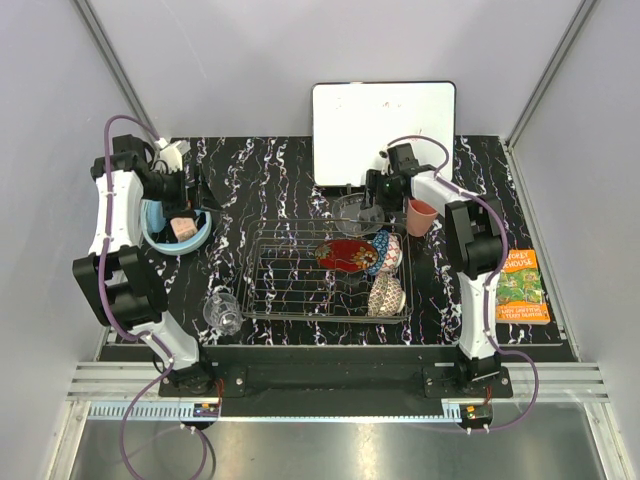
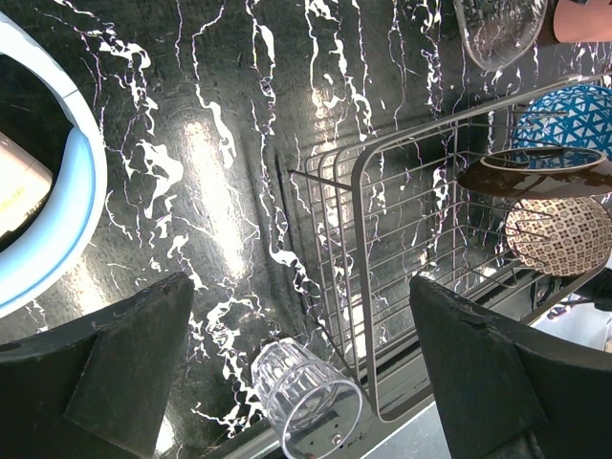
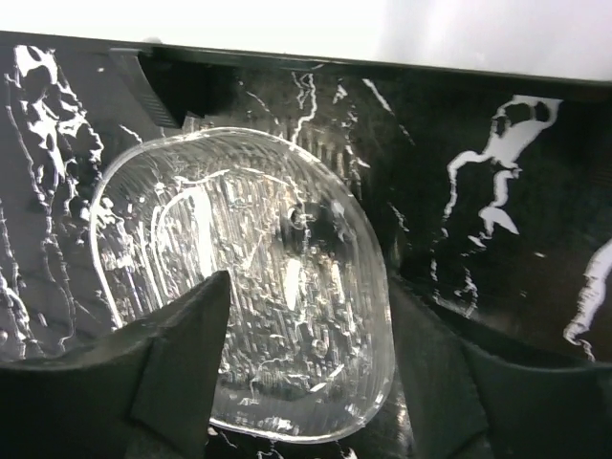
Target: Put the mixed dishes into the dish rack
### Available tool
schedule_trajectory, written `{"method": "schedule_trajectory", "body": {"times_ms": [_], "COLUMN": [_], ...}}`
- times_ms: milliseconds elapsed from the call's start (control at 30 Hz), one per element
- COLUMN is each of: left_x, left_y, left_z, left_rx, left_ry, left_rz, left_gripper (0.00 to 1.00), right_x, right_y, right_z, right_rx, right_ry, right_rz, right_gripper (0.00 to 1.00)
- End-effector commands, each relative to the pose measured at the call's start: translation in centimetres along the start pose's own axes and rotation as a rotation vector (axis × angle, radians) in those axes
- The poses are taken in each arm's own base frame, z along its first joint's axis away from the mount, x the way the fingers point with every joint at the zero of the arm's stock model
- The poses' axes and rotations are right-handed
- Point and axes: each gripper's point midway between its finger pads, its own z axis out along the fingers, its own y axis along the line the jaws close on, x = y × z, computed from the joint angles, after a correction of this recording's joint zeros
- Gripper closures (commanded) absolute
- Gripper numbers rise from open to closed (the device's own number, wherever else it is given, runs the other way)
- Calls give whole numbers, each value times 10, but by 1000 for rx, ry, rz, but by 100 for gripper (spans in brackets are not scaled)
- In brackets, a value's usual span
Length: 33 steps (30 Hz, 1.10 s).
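Note:
The chrome dish rack (image 1: 300,285) holds a red lacquer bowl (image 1: 346,254), a blue patterned bowl (image 1: 387,250) and a beige lattice bowl (image 1: 386,296), all on edge at its right end. Just behind the rack sits the clear glass bowl (image 3: 249,287). My right gripper (image 3: 306,316) is open and straddles that bowl's right rim, one finger inside and one outside. A pink cup (image 1: 421,216) stands right of it. The small clear glass (image 2: 306,397) stands upright left of the rack. My left gripper (image 2: 301,316) hangs open high above the mat, holding nothing.
A light blue basin (image 1: 160,235) with a pale block inside sits at the left under the left arm. The white board (image 1: 383,118) stands at the back. An orange book (image 1: 522,286) lies at the right edge. The left half of the rack has bare prongs.

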Motion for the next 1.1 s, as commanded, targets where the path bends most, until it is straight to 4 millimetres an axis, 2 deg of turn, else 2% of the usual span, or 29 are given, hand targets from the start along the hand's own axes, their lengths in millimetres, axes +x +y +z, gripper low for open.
{"method": "schedule_trajectory", "body": {"times_ms": [0, 67, 167, 200, 400, 433, 600, 767, 800, 967, 1067], "left_x": [-10, -11, -12, -12, -11, -10, -9, -5, -5, -5, -5], "left_y": [-11, -11, -12, -11, -11, -10, -11, -9, -9, -9, -9], "left_z": [-15, -16, -17, -17, -18, -18, -18, -15, -15, -15, -15], "left_rx": [4, 4, 3, -1, -10, -10, -9, -13, -13, -10, -12], "left_ry": [-56, -59, -61, -62, -61, -61, -59, -48, -49, -52, -51], "left_rz": [51, 48, 52, 56, 62, 60, 60, 52, 52, 49, 51], "left_gripper": [1, 1, 1, 1, 1, 1, 1, 1, 1, 1, 1], "right_x": [0, 5, 10, 12, 15, 13, 1, -30, -43, -80, -93], "right_y": [12, 14, 15, 15, 15, 17, 28, 62, 72, 106, 120], "right_z": [9, 12, 16, 17, 18, 16, 1, -40, -54, -105, -132], "right_rx": [-80, -100, -116, -118, -121, -124, -167, -291, -316, -412, -453], "right_ry": [20, 40, 57, 61, 71, 66, 28, -64, -103, -210, -255], "right_rz": [59, 70, 83, 84, 96, 93, 81, 36, 21, -33, -50], "right_gripper": [35, 40, 53, 65, 91, 100, 100, 100, 100, 100, 100]}}
